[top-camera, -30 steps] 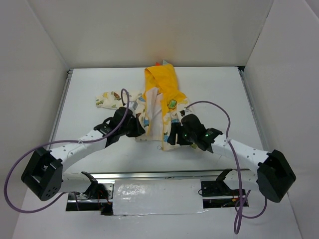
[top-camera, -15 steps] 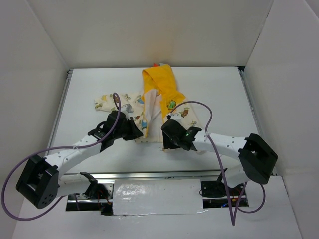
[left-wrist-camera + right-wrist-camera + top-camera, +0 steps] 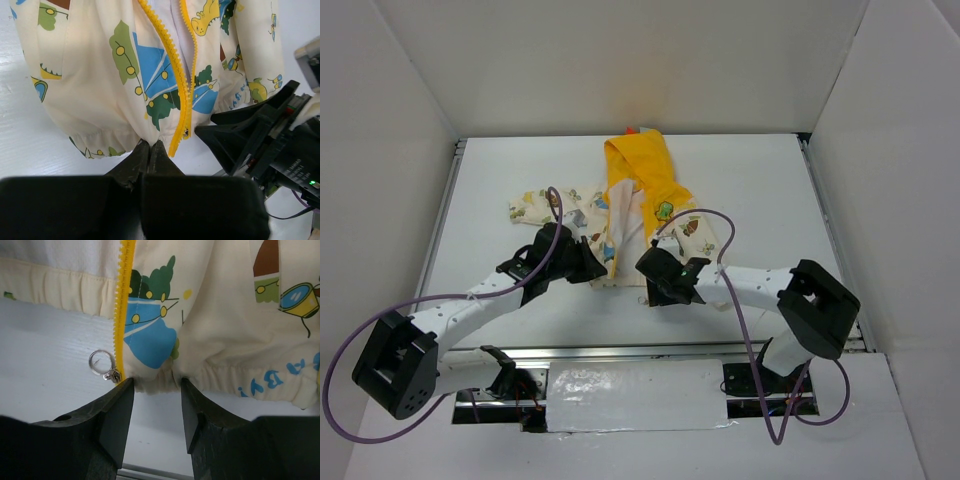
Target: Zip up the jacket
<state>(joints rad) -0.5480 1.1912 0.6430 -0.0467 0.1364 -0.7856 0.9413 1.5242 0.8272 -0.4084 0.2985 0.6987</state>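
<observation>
Where the jacket (image 3: 642, 215) lies unzipped at mid worktop (image 3: 500, 170), hood (image 3: 638, 165) far, the left end effector (image 3: 149, 144) is pinched shut on its hem (image 3: 107, 145) beside the yellow zipper (image 3: 167, 50). The right end effector (image 3: 152, 387), fingers apart, straddles the opposite hem by the ring pull (image 3: 101, 361). Light, limp cloth probably bunches; best held taut at the hem.

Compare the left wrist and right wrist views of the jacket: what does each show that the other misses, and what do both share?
Left wrist only: both zipper rows, apart higher up and meeting near the hem, and the left gripper shut on that hem. Right wrist only: the ring pull at the zipper's foot, lying on the table. Both: the jacket, its yellow zipper, the hem, the white table, and the right gripper, open at the hem.
</observation>
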